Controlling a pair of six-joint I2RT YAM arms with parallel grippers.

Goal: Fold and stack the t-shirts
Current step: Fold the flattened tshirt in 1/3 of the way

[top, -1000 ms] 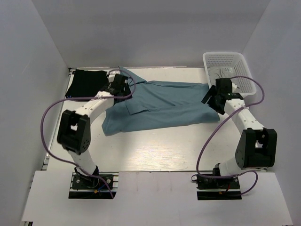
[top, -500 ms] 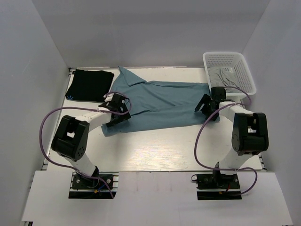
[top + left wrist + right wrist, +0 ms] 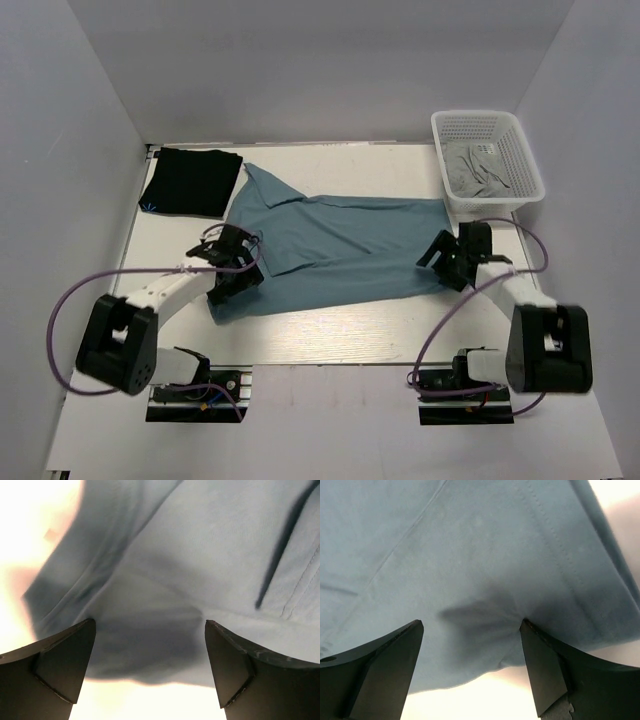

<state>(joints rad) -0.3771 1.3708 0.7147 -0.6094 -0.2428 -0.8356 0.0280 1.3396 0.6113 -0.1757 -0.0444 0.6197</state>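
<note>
Over teal t-shirt [image 3: 340,240], both jaws spread wide

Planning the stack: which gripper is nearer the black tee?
Left. Left gripper hovers over the left end of the blue tee, close in front of the black tee; right gripper is at the blue tee's right end, by the basket.

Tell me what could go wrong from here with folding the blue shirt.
1. The left fingers stand open over a creased, layered near corner of the teal shirt; closing could catch only one layer, and the fold may come out crooked.
2. The right fingers are open at the near hem with cloth puckered between them; a shallow pinch might slip.
3. The shirt's far right corner lies beside the basket, so a lift could drag against it.
</note>
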